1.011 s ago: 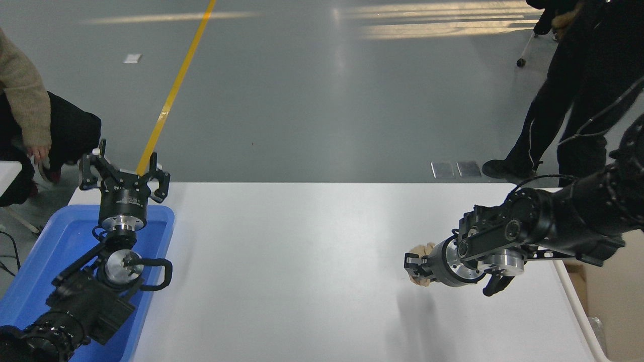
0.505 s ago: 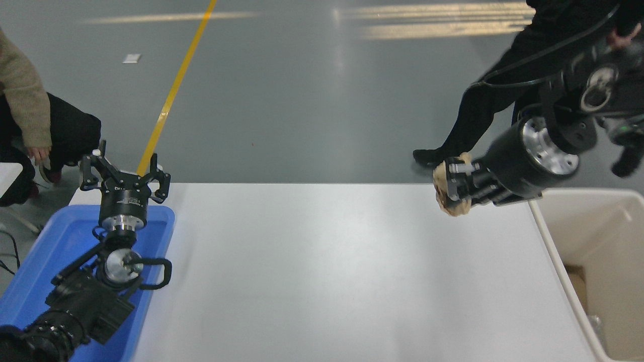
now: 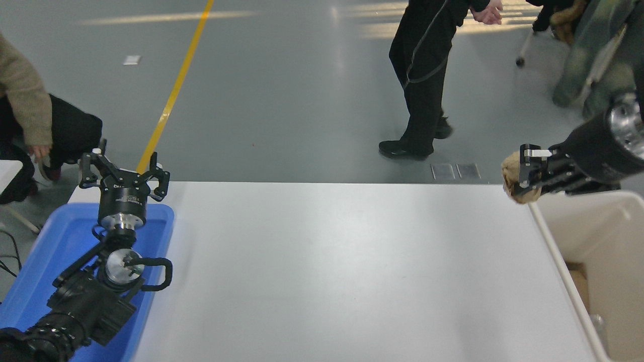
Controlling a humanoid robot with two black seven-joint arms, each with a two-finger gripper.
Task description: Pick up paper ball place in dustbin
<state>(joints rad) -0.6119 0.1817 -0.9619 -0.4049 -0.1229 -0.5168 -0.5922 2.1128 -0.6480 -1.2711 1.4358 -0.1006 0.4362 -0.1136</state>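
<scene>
My right gripper [image 3: 523,173] is shut on the tan paper ball [image 3: 512,172] and holds it in the air over the table's far right corner, just left of the dustbin's far-left corner. The dustbin [image 3: 593,226], a cream-white tub, stands off the table's right edge; only its left part shows. My left gripper [image 3: 123,173] is open and parked at the lower left, above the blue tray.
A shallow blue tray [image 3: 45,251] lies at the table's left edge under the left arm. A person in black [image 3: 422,75] walks on the floor beyond the table. A person in a beige sleeve [image 3: 22,95] sits at the far left.
My right gripper has lifted the paper ball from the table and carried it up and to the right, toward the dustbin. The person in black has walked left. The left arm has not moved.
</scene>
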